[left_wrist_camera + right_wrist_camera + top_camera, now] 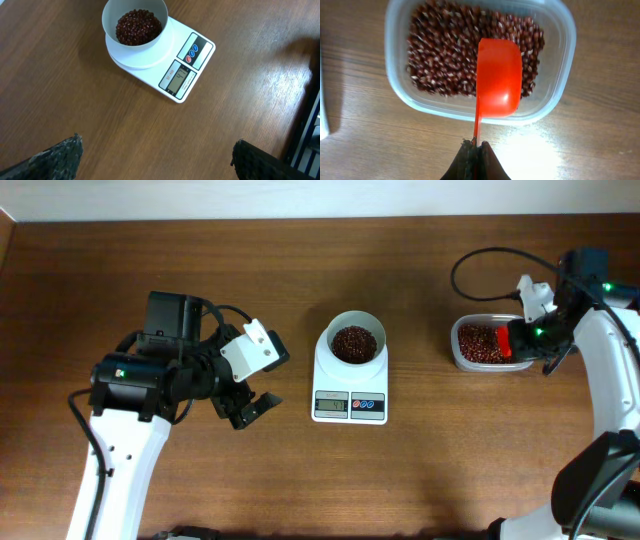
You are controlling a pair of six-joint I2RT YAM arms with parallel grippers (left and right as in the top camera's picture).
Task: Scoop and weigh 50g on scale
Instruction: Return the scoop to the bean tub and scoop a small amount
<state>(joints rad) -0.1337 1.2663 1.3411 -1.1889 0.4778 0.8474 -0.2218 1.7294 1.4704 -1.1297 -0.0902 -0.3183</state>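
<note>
The white scale (pixel 350 388) sits at the table's middle, its display and buttons toward the front; it also shows in the left wrist view (pixel 182 70). A round white bowl (pixel 354 340) holding red beans rests on its platform. My left gripper (pixel 247 410) hangs open over bare wood left of the scale, its fingertips (pixel 65 155) wide apart with nothing between them. My right gripper (pixel 476 145) is shut on the handle of a red scoop (pixel 499 80), which hovers over the clear tub of red beans (pixel 445 55) at the right (pixel 485 343). The scoop's bowl looks empty.
The right arm's cable (pixel 480 275) loops above the tub. Bare wooden table (pixel 250 490) lies around the scale. The table's back edge meets a pale wall (pixel 300 198).
</note>
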